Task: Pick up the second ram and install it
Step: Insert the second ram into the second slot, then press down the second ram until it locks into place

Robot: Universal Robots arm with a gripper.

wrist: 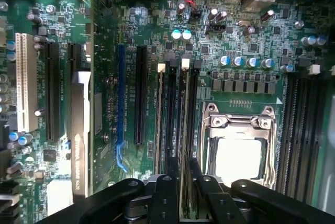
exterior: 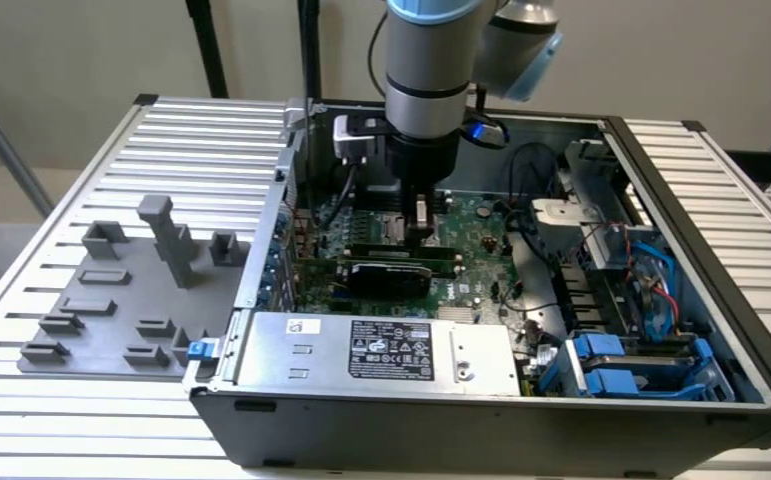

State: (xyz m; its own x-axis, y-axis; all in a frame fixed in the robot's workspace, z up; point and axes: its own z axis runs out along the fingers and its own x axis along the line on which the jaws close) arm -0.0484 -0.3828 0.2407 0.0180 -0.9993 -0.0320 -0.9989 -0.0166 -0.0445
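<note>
down inside the open computer case (exterior: 705,190), the tool (wrist: 184,182) is part open around the second ram (wrist: 185,145), which stands upright in a slot on the motherboard (wrist: 246,30) beside the cpu socket (wrist: 239,145).

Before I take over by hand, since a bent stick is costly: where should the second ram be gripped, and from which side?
Grip the upper long edge, jaws on the flat faces, coming straight down. The second ram stands on edge over the narrow memory slots, the CPU socket close beside, leaving little room sideways. The slot seems to hold it so.
</note>
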